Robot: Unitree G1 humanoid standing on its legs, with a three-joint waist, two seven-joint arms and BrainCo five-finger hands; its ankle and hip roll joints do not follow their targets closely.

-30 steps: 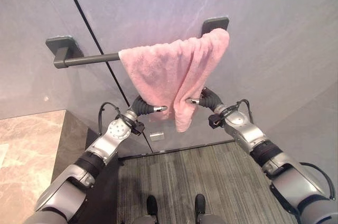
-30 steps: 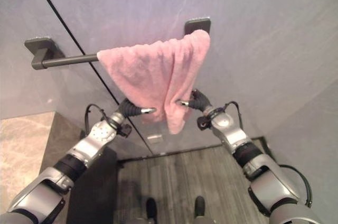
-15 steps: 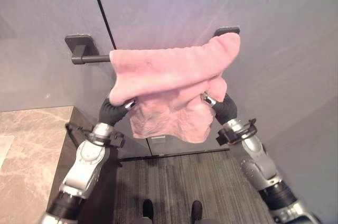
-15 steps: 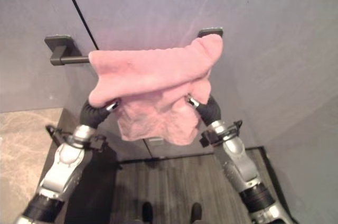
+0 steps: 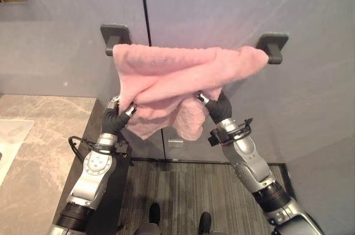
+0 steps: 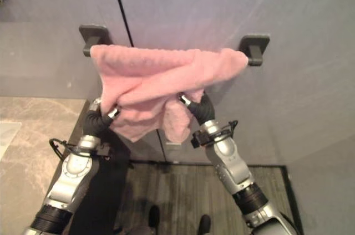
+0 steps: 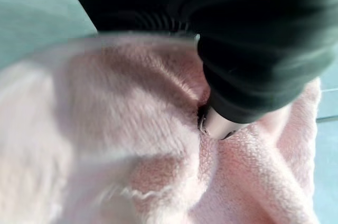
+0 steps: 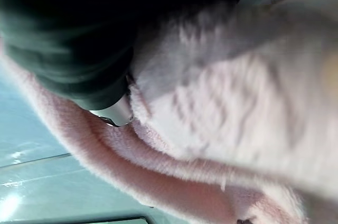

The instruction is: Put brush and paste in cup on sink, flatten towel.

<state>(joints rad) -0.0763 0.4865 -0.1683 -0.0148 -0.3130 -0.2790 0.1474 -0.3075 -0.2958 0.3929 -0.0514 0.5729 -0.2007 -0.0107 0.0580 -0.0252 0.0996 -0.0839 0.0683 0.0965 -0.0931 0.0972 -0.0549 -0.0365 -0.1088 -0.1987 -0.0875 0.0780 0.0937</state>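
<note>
A pink towel (image 5: 177,74) hangs bunched over a dark wall rail, reaching from the left bracket (image 5: 113,34) to the right bracket (image 5: 273,44). Its front layer is folded up in thick creases, and a loose tail (image 5: 191,121) droops in the middle. My left hand (image 5: 113,117) grips the towel's lower left fold, with cloth pinched between thumb and fingers. My right hand (image 6: 198,106) holds the lower edge right of centre, its fingers tucked into the cloth. Both wrist views show pink pile (image 7: 132,145) pressed against a finger (image 8: 116,113).
A marble countertop (image 5: 39,135) lies at the lower left, with a white sink edge (image 5: 8,146) at its far side. The grey wall has a dark vertical seam (image 5: 145,8). Dark wood floor (image 5: 188,190) lies below.
The towel now covers the whole rail up to the left bracket, pulled leftwards by my left hand. The camera has shifted too, bringing the counter further into view.
</note>
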